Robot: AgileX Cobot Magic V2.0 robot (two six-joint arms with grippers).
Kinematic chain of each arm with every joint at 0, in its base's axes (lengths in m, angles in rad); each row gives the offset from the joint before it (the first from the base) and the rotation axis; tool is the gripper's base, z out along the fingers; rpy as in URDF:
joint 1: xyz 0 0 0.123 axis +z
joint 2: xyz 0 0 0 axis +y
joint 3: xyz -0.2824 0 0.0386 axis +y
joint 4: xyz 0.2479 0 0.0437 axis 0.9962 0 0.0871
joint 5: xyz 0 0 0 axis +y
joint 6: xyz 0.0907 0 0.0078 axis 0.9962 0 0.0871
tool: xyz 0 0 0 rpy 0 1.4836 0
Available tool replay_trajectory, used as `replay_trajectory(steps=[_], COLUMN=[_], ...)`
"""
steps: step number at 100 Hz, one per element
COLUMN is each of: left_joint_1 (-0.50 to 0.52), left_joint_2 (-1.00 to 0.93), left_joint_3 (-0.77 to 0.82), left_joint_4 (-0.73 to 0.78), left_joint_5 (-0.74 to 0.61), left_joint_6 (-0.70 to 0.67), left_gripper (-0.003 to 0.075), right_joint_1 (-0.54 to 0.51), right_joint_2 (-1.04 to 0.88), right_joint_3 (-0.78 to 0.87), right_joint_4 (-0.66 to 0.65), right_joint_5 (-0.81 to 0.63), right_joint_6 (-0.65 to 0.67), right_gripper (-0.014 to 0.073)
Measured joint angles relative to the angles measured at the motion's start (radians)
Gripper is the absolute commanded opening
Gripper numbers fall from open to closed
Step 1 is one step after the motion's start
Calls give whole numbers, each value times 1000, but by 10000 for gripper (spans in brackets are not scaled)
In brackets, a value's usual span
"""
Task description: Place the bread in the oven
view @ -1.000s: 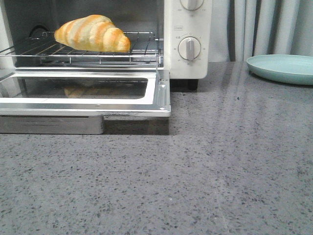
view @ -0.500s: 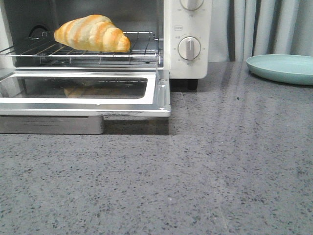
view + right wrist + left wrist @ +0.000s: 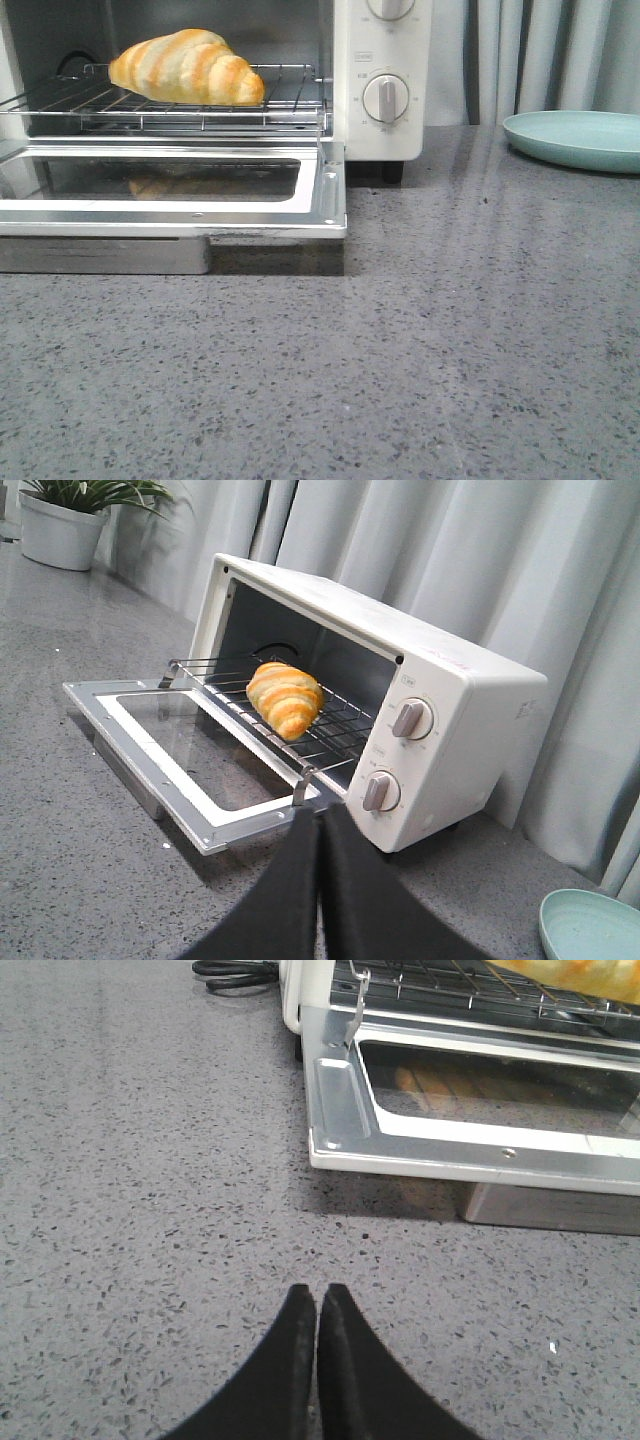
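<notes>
The bread (image 3: 187, 67), golden-orange with cream stripes, lies on the wire rack (image 3: 290, 105) inside the white oven (image 3: 384, 135). The glass-windowed door (image 3: 325, 200) hangs open and flat. The bread also shows in the right wrist view (image 3: 285, 699); only its edge shows in the left wrist view (image 3: 570, 972). My left gripper (image 3: 317, 1296) is shut and empty over the counter, short of the door's corner. My right gripper (image 3: 320, 818) is shut and empty, back from the oven (image 3: 450, 730), in line with the door's near corner. Neither gripper shows in the front view.
A pale green plate (image 3: 575, 138) sits on the grey speckled counter (image 3: 450, 340) at the back right, also in the right wrist view (image 3: 590, 925). A potted plant (image 3: 62, 520) stands beyond the oven. A black cable (image 3: 235, 972) lies beside the oven. Curtains hang behind.
The front view has shifted very slightly; the bread, oven and plate keep their places. No gripper appears in the earlier frames.
</notes>
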Motion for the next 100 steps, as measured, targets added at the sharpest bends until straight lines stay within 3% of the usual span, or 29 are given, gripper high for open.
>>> replay_trajectory(steps=[40,55,78,100], left_joint_1=[0,0,0,0], left_joint_2=[0,0,0,0], left_joint_3=[0,1,0,0], left_joint_4=[0,0,0,0], left_joint_5=[0,0,0,0], left_joint_6=[0,0,0,0], left_gripper=[-21,-21,-21,-21], right_joint_1=[-40,-236,-583,-666], right_joint_2=[0,0,0,-15], right_joint_3=[60,156,398,442], right_joint_4=[-22,-14,67,187], right_joint_5=[28,-18,-294,-243], right_joint_6=[0,32,42,45], right_gripper=[-49,-49,-49,-49])
